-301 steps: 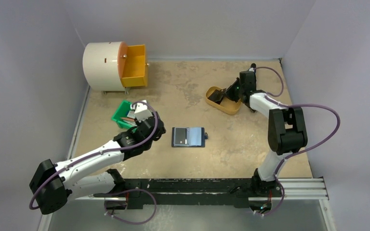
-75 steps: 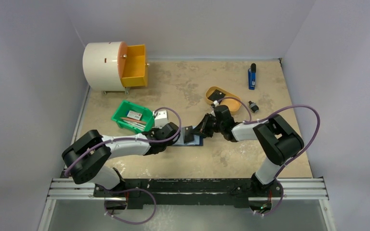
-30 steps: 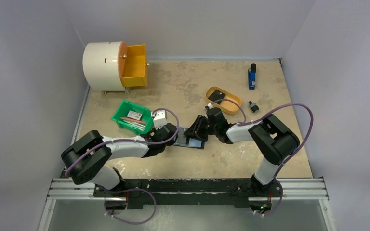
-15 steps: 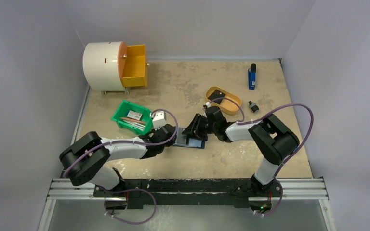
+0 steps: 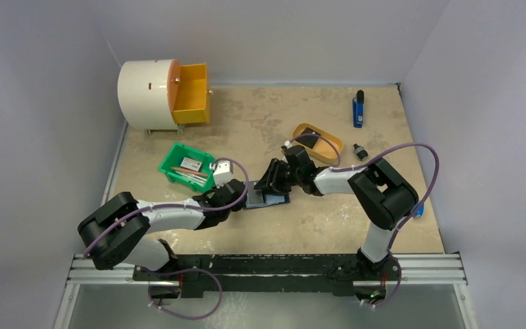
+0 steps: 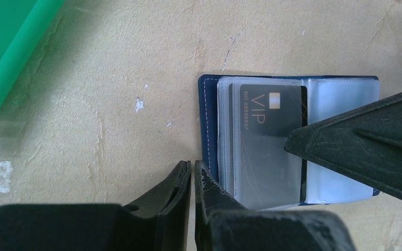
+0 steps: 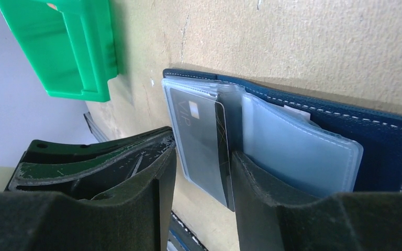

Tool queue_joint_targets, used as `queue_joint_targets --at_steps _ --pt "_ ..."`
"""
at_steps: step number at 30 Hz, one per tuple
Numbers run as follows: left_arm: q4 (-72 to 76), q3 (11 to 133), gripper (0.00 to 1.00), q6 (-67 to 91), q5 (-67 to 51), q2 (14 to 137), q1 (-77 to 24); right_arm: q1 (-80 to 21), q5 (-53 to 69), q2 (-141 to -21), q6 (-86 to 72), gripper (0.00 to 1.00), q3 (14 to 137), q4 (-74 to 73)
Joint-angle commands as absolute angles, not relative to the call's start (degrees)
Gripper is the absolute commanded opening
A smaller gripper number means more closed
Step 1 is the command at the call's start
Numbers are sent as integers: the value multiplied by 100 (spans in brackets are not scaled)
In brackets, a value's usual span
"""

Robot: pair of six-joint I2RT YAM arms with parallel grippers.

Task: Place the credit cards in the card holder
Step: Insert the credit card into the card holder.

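Note:
The navy card holder (image 5: 268, 199) lies open on the table, its clear sleeves fanned out (image 6: 340, 104). A dark grey VIP card (image 6: 269, 141) sits in the left sleeve, with its dark edge showing (image 7: 201, 136). My left gripper (image 6: 192, 164) is shut, and its tip rests at the holder's near left corner. My right gripper (image 7: 201, 162) is open over the holder, its fingers (image 7: 246, 172) either side of the card's end. In the top view both grippers meet at the holder, the left (image 5: 238, 199) and the right (image 5: 272, 184).
A green bin (image 5: 188, 164) holding pens and a small white box stands left of the holder. A mustard oval tray (image 5: 318, 142) with a dark card stands behind it to the right. A white drum with an orange drawer (image 5: 190, 94) is far left. A blue item (image 5: 358, 110) and a small black item (image 5: 360, 151) lie far right.
Ten seconds ago the right gripper was at the tray and the left at the bin. Both have come to the holder. Over the last second the grippers and holder shifted slightly left.

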State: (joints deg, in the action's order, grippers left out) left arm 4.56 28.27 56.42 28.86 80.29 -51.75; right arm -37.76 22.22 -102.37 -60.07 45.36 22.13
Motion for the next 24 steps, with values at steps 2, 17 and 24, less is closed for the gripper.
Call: queue_joint_targets --at_steps 2,17,24 --pt "782 2874 7 5719 2659 7884 -5194 -4021 2482 -10294 -5640 45 4960 1844" --pt "574 3288 7 5440 2926 8051 -5186 -4144 2329 -10214 -5025 45 5498 892" --pt "321 3391 8 5395 3131 7896 -5186 -4140 1705 -9810 -4756 50 5574 -96"
